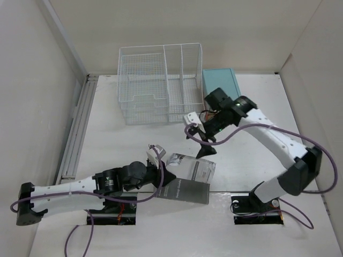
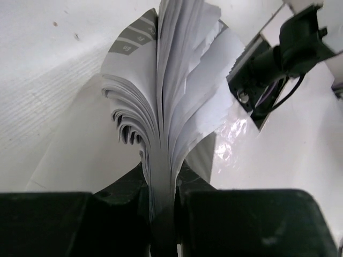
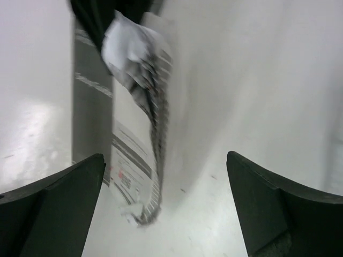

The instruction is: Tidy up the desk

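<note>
A grey-and-white paper booklet [image 1: 187,179] is held up over the white desk near its front middle. My left gripper [image 1: 161,175] is shut on one edge of the booklet. In the left wrist view the pages [image 2: 166,91] fan out upward from between the black fingers [image 2: 118,214]. My right gripper [image 1: 200,142] hangs open and empty just behind the booklet. In the right wrist view its fingers [image 3: 48,206] stand wide apart over bare desk [image 3: 241,80], and the booklet [image 3: 134,155] lies ahead, partly blurred.
A white wire-mesh organizer rack [image 1: 158,83] stands at the back middle. A teal box [image 1: 221,81] sits to its right, partly behind the right arm. Walls close in on the left, back and right. Two cutouts at the front edge hold the arm bases.
</note>
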You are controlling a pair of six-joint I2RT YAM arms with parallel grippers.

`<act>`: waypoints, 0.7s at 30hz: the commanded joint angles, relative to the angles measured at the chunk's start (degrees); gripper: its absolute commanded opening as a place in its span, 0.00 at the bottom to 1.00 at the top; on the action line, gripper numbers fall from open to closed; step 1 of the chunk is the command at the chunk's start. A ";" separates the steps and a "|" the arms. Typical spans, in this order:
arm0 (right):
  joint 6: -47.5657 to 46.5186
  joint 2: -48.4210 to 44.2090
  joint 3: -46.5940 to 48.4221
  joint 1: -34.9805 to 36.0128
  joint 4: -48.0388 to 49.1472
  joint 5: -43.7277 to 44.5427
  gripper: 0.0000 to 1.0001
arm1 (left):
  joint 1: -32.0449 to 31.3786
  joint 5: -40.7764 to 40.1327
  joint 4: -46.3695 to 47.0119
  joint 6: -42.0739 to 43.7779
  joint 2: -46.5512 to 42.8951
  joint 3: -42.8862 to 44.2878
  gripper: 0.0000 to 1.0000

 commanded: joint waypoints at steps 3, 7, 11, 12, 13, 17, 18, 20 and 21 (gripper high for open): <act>23.94 -14.68 -0.95 -2.58 21.25 20.12 1.00 | 0.03 -8.97 -0.19 -5.42 -3.37 10.25 0.00; 31.81 -22.09 -3.86 -6.69 32.29 39.14 1.00 | 0.03 -15.65 -3.71 -10.43 -2.75 16.49 0.00; 39.89 -28.87 -7.82 -11.96 38.95 38.04 1.00 | 0.03 -21.99 -5.21 -15.18 -0.57 21.59 0.00; 41.12 -29.84 -8.61 -12.77 38.97 36.19 1.00 | 0.03 -23.40 -5.21 -15.89 0.66 23.43 0.00; 41.83 -30.54 -9.31 -13.38 39.49 33.99 1.00 | 0.03 -26.02 -5.73 -16.51 1.54 24.66 0.00; 43.33 -33.35 -11.69 -13.39 42.21 29.76 0.86 | 0.03 -32.61 -6.27 -19.59 5.76 30.64 0.00; 43.33 -34.15 -11.69 -11.82 42.75 29.14 0.86 | 0.03 -33.86 -5.66 -19.59 6.64 31.69 0.00; 39.23 -35.55 -13.00 -11.10 42.75 29.14 0.86 | 0.03 -36.32 -5.13 -19.59 9.37 35.30 0.00; 38.07 -38.26 -14.32 -10.49 42.75 29.66 0.86 | 0.03 -38.07 -4.60 -18.89 10.42 36.53 0.00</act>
